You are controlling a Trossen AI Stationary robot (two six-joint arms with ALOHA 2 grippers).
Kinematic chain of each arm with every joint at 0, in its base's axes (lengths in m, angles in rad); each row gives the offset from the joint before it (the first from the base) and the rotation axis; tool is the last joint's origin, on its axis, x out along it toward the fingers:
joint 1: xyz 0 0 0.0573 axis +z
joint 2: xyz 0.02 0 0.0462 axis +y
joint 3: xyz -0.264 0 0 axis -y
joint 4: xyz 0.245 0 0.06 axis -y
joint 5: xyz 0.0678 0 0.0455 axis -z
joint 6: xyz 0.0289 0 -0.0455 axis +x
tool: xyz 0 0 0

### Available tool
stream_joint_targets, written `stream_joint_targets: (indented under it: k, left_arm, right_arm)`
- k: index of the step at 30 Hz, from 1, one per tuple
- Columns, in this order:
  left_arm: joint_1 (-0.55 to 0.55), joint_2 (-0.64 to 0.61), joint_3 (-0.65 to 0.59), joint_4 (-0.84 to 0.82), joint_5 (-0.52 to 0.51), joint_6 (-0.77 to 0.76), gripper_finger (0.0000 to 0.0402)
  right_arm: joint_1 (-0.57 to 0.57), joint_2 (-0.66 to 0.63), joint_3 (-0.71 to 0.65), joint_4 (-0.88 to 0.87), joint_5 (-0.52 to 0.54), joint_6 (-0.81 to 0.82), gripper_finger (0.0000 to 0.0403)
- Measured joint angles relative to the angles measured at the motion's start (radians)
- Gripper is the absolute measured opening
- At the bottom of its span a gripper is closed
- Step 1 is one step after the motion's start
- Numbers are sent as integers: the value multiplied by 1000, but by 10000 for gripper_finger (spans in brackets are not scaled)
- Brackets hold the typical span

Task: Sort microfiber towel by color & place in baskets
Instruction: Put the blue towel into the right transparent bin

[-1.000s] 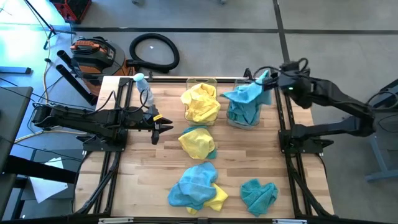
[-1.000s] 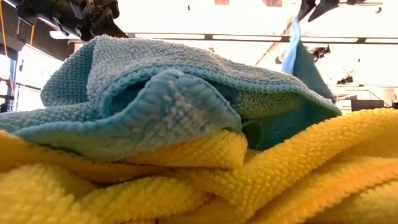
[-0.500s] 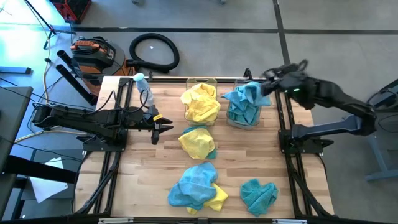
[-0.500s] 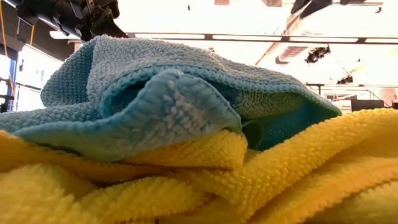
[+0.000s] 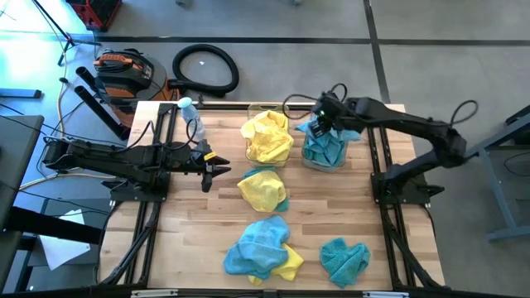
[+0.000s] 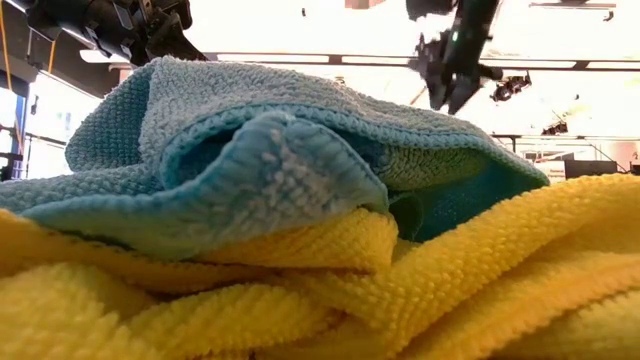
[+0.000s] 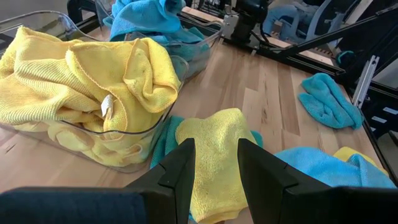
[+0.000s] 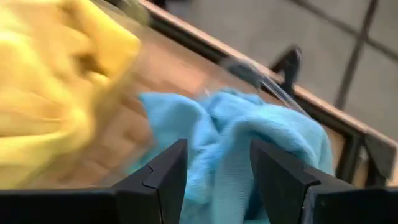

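Observation:
Two clear baskets stand at the far middle of the table: the left basket (image 5: 267, 109) is heaped with yellow towels (image 5: 267, 136), the right basket (image 5: 325, 162) with teal towels (image 5: 327, 142). A yellow towel (image 5: 262, 187) lies on a teal one mid-table. A teal-and-yellow heap (image 5: 261, 248) and a lone teal towel (image 5: 344, 258) lie near the near edge. My right gripper (image 5: 317, 126) (image 8: 217, 174) is open over the right basket's far left corner, fingers pointing down (image 6: 447, 95). My left gripper (image 5: 222, 170) (image 7: 214, 168) waits open, level, left of the mid-table towel. My right gripper stands open over the teal towels (image 8: 261, 134) in the right basket, coming from above. Whether its fingers touch the cloth I cannot tell.
A small clear bottle with a blue cap (image 5: 192, 120) stands at the table's far left. Dark frame rails (image 5: 377, 165) run along both sides of the table. Bare wood (image 5: 199, 232) lies at the near left and between the baskets and the near heaps.
My right gripper held a teal towel hanging above the right basket, then let it go; the towel dropped onto the teal heap there. The gripper then swung toward the table's left and lower, to the basket's far left corner.

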Motion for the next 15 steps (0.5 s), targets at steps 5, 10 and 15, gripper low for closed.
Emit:
stream_joint_targets:
  k: [5, 10, 15]
  left_arm:
    - [0, 0, 0, -2, 0, 2, 110]
    - [0, 0, 0, -2, 0, 2, 110]
    - [0, 0, 0, -2, 0, 2, 110]
  right_arm:
    - [-125, 63, 0, -32, -13, 6, 171]
    - [-184, 99, 0, -44, -91, 6, 171]
    - [-196, 174, 0, -83, -137, 7, 171]
